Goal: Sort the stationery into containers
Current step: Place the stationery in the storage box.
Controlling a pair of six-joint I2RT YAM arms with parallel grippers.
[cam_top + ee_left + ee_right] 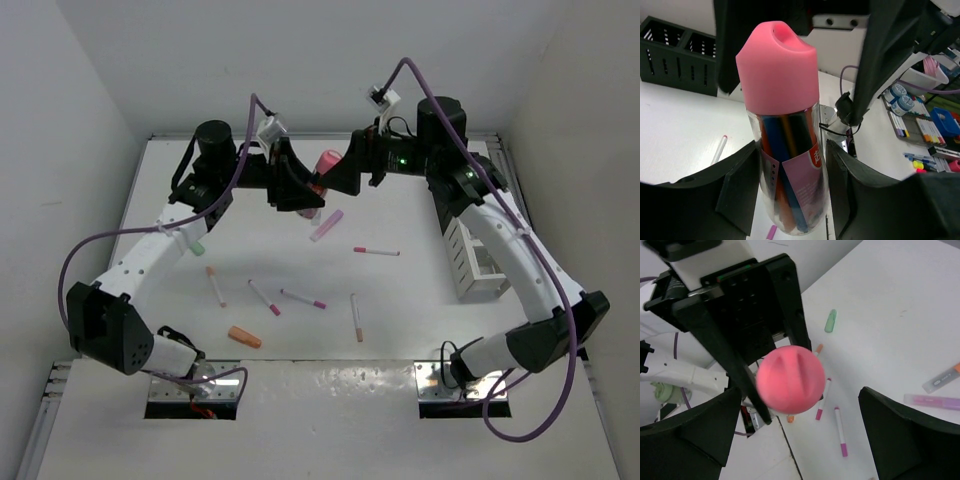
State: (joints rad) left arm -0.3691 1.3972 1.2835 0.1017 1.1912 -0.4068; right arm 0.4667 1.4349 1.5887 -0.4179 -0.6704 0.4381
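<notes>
**Item:** clear tube [790,170] with a pink cap [777,65], packed with coloured pens.

**Location:** held off the bench [420,310] at its far middle, between the two arms.

**Left fingers** [735,200]: half spread, pinching the tube's body just below the cap, one on each side.

**Right fingers** [690,435]: spread wide, one on each side of the cap, with a gap showing on both sides and nothing gripped.

**Loose stock on the bench:**
- thin white pens [375,251]
- orange piece [244,337]
- mint piece [198,246]
- lilac piece [327,225], near the tube

**Containers:**
- white rack [475,265] at the right edge, partly under the right arm
- black holder [677,52] at the far right

**Step in hand (judged):** uncapping the tube so its pens can be sorted.

**Handling notes:**
- Centre the right fingers on the cap first, as it sits off-middle between them.
- Close on the cap's straight lower skirt; the sloped crown would likely squirt free.
- Pull along the tube's own line, not sideways.
- The clear plastic looks slick, so the left pinch needs to be firm or the tube may slide out with the cap.
- Hold the mouth upward as the cap comes away, or the pens may spill.
</notes>
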